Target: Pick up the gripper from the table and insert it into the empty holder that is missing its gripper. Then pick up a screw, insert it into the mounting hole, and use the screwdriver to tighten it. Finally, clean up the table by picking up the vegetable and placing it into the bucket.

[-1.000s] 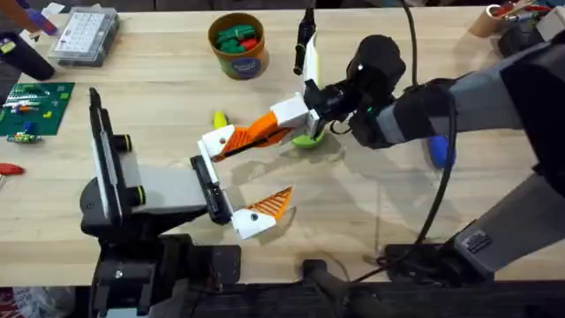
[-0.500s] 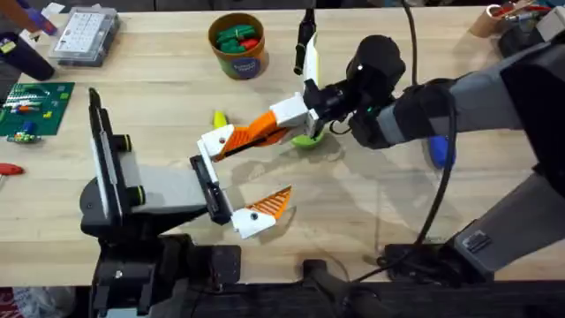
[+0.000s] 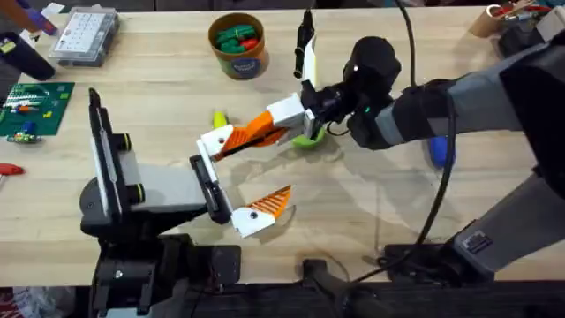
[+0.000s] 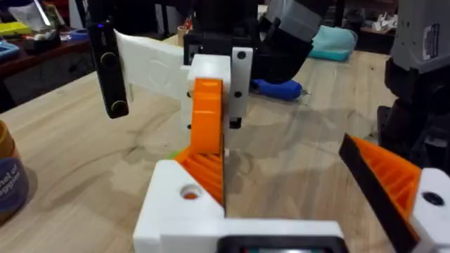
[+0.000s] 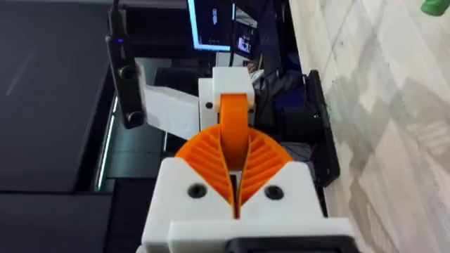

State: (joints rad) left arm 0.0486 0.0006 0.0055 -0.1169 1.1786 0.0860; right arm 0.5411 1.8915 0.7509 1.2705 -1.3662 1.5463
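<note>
Two tools meet at the holder (image 3: 212, 143), a small white bracket on one black jaw of the left tool (image 3: 243, 177). The left tool stands wide open, with its two jaws well apart. The jaw opposite the holder carries a white finger with an orange ribbed pad (image 3: 269, 206).

The right tool (image 5: 235, 165) reaches across the table (image 3: 371, 203) towards the holder. Its two orange ribbed pads are pressed against each other. The far end of the pads lies against the holder and touches it. In the left wrist view, orange ribs sit tight against the white face of the holder, just beside its round hole. How deep the pads sit in the holder cannot be told.

The yellow vegetable (image 3: 219, 118) lies on the table just beside the holder, on the side away from the arm bases. The bucket (image 3: 238, 55) stands farther off in the same direction, well apart from the holder, with green and red pieces inside it. A round green disc (image 3: 307, 140) lies near the holder, partly under the right tool. The blue screwdriver (image 3: 439, 152) lies well apart from the holder, past the right arm, which hides part of it.
</note>
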